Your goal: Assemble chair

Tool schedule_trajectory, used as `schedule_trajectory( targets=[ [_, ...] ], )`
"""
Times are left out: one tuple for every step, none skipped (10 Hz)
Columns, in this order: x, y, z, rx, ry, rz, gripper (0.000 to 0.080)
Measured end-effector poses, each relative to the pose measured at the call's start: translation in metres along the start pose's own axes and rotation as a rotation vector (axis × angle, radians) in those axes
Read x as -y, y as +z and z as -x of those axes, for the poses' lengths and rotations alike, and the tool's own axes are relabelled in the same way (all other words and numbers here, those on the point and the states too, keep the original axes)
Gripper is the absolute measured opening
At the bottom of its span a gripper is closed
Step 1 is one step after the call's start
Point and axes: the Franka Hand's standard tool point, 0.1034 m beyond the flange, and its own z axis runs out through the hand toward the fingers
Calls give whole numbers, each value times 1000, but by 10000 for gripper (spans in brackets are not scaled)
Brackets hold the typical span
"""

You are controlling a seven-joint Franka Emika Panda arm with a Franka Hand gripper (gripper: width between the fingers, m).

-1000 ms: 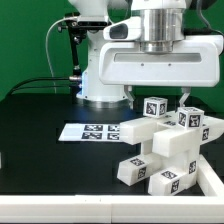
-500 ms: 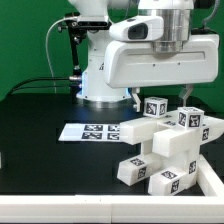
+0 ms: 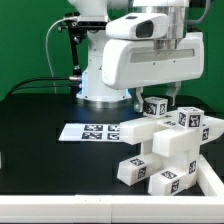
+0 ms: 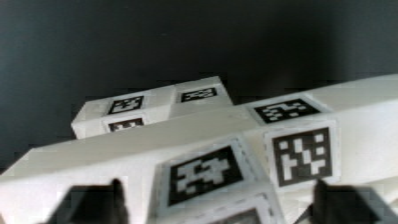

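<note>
**Chair body under the gripper, wrist camera over tagged blocks**

Chair, a blocky body of chunky white plastic pieces carrying small black-and-white square tags, is being shown resting on the black table toward the exterior view's right. Several joined slabs and blocks are being stacked in a stepped cluster, with tagged faces turned toward the camera at different heights. One tagged block is being presented at the top of the cluster, directly beneath the large white robot arm.

The marker board, a thin flat white sheet printed with a row of tags, is lying flat on the table just beside the chair, on the exterior view's left of it.

The two-finger gripper is being positioned at the top of the chair, its dark fingers reaching down on either side of the uppermost tagged block. In the wrist view, the two dark fingertips are being seen well apart, with the white tagged surface of the chair filling the space between them. The fingers are not yet pressing on the plastic.

A green backdrop is standing behind the table, and black cables are hanging near the arm's base.
</note>
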Motion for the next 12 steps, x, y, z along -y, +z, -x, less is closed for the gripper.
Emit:
schedule_trajectory(
  targets=[
    [0,0,0,-1,58,-2,388],
    [0,0,0,-1,147,-2,280],
    [0,0,0,-3,230,-2,280],
    [-2,0,-1,-7,329,0,280],
    [-3,0,-2,-15,454,3,280],
    [-4,1,-1,-18,569,0,280],
    [-5,1,-2,-28,734,-7,280],
    [-6,1,-3,-50,910,-16,280],
    [-6,1,-5,-69,1052,-29,281],
    [-7,1,-5,-70,1110,-45,281],
    [-6,1,-5,-69,1176,-50,281],
    [-6,1,-5,-69,1147,-48,281]
  ],
)
